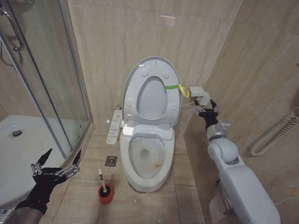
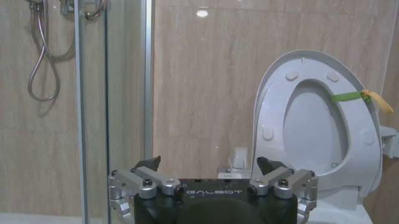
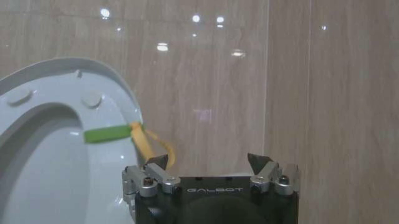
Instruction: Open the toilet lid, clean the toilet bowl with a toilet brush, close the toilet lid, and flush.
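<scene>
Nearest the head camera, low on the left, the left gripper (image 1: 57,162) hangs over the floor tiles with its jaws spread wide and nothing between them; in its own wrist view the same gripper (image 2: 209,164) is open and faces the wall beside the shower glass (image 2: 112,107). Just to its right and a little lower in the head view the brush (image 1: 102,179) stands upright in its red holder (image 1: 105,193), close to the gripper but not touching it, by the bowl's foot. Further right, at the centre, the lid (image 1: 156,65) is up against the wall with the seat (image 1: 151,99) raised against it, and the bowl (image 1: 146,156) lies open below, with some brownish staining in the basin. A green-and-yellow band (image 1: 175,87) is tied at the lid's right edge. On the right, the right gripper (image 1: 205,111) is stretched out near the wall just past that band, apart from the lid; in its wrist view the gripper (image 3: 209,163) has its jaws apart and holds nothing, with the band (image 3: 109,134) off to one side. Judging from this, the opening step looks done and fetching the brush is the step in hand. That likely calls for the left gripper to drop toward the thin handle, line its jaws up on either side of it, and close without tipping the holder.
</scene>
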Tool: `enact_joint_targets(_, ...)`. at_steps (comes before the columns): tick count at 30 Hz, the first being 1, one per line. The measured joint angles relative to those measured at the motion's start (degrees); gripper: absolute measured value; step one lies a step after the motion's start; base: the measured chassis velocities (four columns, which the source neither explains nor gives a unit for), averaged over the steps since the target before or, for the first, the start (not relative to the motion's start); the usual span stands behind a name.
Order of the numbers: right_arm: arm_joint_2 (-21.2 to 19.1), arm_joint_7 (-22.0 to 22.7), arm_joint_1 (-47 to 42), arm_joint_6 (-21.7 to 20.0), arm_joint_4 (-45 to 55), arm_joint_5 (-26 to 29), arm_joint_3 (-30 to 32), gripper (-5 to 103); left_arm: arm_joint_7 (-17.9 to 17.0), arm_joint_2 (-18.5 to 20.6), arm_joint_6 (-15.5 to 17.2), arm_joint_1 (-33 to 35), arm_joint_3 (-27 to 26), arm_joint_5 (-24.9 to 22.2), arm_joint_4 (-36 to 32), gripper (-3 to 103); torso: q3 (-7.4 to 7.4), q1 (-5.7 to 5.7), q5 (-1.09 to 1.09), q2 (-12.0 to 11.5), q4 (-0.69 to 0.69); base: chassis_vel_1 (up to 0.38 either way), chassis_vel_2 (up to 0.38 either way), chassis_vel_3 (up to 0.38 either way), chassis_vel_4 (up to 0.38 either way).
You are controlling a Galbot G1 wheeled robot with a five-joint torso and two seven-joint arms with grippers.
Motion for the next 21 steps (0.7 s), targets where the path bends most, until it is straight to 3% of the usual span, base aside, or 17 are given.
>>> enact_joint_targets(21, 3.27, 0.91, -17.16, 0.89, 12.11, -3.70, 3.90, 85, 0.00, 0.00, 0.00, 0.00, 0.00, 0.00, 0.00, 100, 0.00, 0.00, -0.01, 0.00, 0.00, 0.000, 0.000, 0.000, 0.000)
